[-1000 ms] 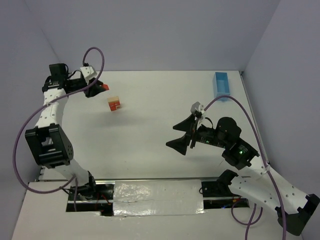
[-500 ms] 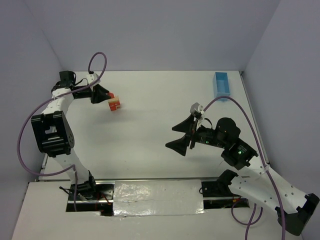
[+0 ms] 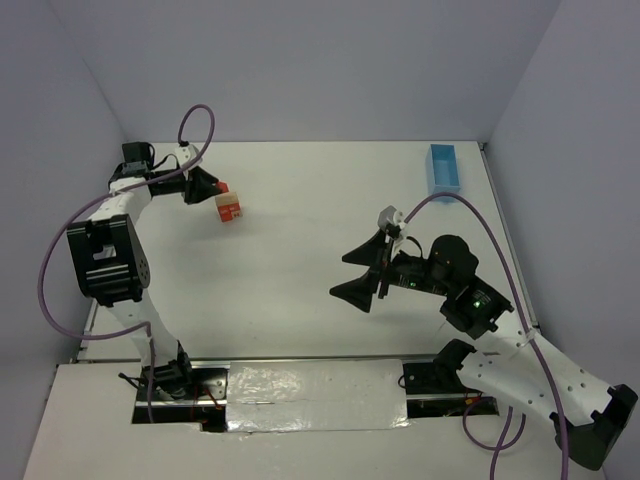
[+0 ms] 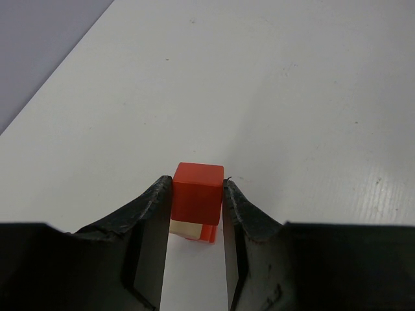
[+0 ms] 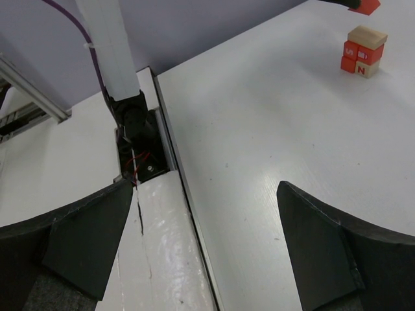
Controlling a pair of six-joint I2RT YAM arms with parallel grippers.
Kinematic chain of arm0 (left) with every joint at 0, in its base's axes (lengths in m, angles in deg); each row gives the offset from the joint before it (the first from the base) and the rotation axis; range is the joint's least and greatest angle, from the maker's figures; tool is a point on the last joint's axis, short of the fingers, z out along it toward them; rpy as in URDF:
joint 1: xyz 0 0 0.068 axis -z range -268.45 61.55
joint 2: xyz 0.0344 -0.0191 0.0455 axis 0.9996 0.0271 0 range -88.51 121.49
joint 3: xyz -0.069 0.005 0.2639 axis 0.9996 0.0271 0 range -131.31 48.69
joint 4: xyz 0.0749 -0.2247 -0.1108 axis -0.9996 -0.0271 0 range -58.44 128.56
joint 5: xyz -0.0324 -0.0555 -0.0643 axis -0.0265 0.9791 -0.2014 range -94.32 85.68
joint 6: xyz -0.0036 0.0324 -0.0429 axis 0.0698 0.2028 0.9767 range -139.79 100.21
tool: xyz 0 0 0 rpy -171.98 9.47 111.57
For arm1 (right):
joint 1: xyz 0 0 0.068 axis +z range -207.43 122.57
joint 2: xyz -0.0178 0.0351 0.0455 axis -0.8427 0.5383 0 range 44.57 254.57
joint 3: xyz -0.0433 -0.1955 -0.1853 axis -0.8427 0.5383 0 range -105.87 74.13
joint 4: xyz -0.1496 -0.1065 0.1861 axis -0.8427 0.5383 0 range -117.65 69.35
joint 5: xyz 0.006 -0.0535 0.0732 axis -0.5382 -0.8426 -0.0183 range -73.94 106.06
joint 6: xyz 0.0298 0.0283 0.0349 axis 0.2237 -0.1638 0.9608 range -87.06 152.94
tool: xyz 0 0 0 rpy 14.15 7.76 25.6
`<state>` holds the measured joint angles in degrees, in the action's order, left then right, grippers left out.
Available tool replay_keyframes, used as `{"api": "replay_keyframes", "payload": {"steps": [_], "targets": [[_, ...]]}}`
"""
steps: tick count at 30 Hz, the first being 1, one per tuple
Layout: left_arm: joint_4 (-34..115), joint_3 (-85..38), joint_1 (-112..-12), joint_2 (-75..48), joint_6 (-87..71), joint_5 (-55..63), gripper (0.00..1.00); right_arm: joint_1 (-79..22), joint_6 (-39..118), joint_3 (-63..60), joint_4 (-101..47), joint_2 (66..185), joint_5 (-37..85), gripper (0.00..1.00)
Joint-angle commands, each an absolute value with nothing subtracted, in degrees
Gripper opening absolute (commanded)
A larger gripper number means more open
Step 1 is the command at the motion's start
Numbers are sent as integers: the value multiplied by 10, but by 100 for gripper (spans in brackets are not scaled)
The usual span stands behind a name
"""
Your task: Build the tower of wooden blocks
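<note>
In the left wrist view a red-orange cube (image 4: pixel 198 193) sits pinched between my left gripper's (image 4: pixel 197 181) two fingers. It hangs just above the wood block tower (image 4: pixel 189 229), whose tan and red blocks show below it. From above, the left gripper (image 3: pixel 214 188) holds the cube (image 3: pixel 223 187) at the back left, right beside the tower (image 3: pixel 229 209). The right wrist view shows the tower (image 5: pixel 364 51) far off: a tan block on top of lettered red and tan ones. My right gripper (image 3: pixel 356 273) hovers open and holds nothing, at mid-table right.
A light-blue tray (image 3: pixel 444 170) lies at the back right corner. A purple cable (image 3: pixel 196 128) loops above the left arm. Foil-taped base plates (image 3: pixel 315 396) run along the near edge, where a gap with wiring (image 5: pixel 137 150) shows.
My left gripper has lowered the red cube to just above the tower. The right arm has stayed still.
</note>
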<state>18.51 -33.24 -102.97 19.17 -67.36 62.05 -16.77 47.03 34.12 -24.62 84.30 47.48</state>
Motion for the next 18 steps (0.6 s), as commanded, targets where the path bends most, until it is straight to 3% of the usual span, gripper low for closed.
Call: {"api": "replay_keyframes", "payload": {"steps": [1,18], "targets": [[207,-357,-1031,213,-680,644,0,-162,469,347,-274,845,482,100],[177,-387,-1026,259,-691,642,6,-157,463,351,-275,851,481,100]]}}
